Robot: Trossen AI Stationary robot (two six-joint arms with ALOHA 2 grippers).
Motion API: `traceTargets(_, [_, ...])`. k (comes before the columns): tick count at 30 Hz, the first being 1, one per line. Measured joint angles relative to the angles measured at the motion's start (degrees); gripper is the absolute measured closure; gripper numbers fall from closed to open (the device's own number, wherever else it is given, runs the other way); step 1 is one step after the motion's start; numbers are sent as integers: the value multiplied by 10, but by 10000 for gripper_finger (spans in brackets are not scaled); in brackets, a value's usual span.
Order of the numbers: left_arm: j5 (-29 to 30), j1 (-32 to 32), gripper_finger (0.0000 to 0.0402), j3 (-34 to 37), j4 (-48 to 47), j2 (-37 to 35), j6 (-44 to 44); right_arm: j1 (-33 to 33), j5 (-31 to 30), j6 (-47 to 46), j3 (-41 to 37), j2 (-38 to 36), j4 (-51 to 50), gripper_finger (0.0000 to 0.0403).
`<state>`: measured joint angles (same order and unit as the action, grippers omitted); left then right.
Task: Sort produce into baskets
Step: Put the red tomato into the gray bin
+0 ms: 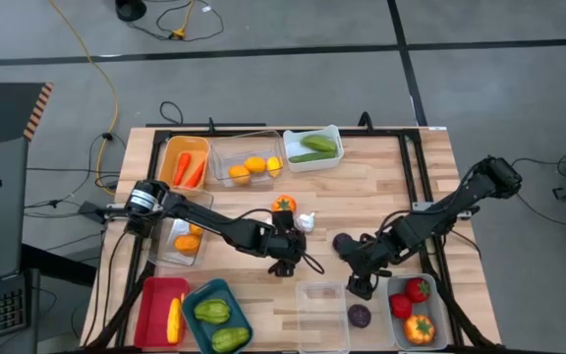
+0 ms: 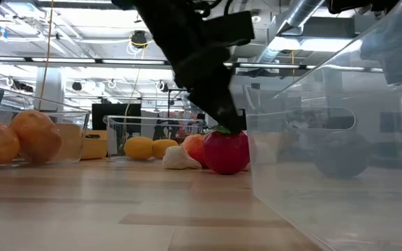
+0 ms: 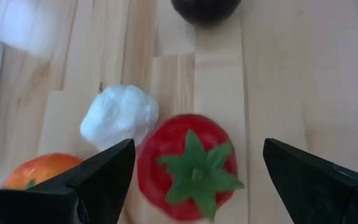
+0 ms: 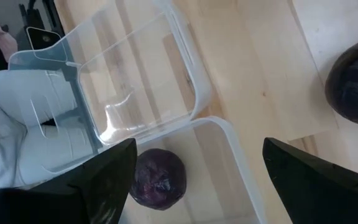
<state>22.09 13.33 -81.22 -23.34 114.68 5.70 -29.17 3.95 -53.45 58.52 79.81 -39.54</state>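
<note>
High view, from the left: an orange bin (image 1: 185, 162) at the table's (image 1: 362, 197) far edge holds carrots, a clear bin (image 1: 246, 157) beside it holds yellow and orange fruit, and a white bin (image 1: 314, 147) holds green vegetables. Along the near edge sit a red bin (image 1: 162, 310), a teal bin (image 1: 216, 315) with green produce, two clear bins (image 1: 322, 315) side by side, one holding a dark purple fruit (image 1: 359, 316), and a grey bin (image 1: 418, 315) with red and orange produce.

The left gripper (image 1: 285, 251) hangs over mid-table with its fingers spread wide; in the left wrist view a red tomato (image 3: 188, 167) sits between the fingers (image 3: 101, 177), not gripped. The white garlic (image 3: 118, 117) touches the tomato, and an orange tomato (image 1: 283, 205) lies just beyond.

The right gripper (image 1: 360, 275) is released too, holding nothing, above the clear bins' far edge, with a second purple fruit (image 1: 343, 242) on the wood nearby.
</note>
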Motion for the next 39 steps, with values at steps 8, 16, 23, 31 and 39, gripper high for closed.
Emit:
traceTargets(8, [-3, -7, 59, 0, 5, 33, 10, 0, -1, 0, 0, 0, 13, 29])
traceTargets(16, [8, -9, 83, 0, -4, 37, 15, 0, -8, 0, 0, 0, 27, 29])
traceTargets(23, [-2, -9, 136, 0, -9, 35, 15, 0, -9, 1, 0, 0, 32, 29])
traceTargets(31, [-7, -4, 119, 1, -17, -14, 15, 0, -96, -4, 0, 1, 70, 29])
traceTargets(39, [70, 28, 120, 1, -17, -85, 8, 26, -250, -19, 0, 1, 188, 29])
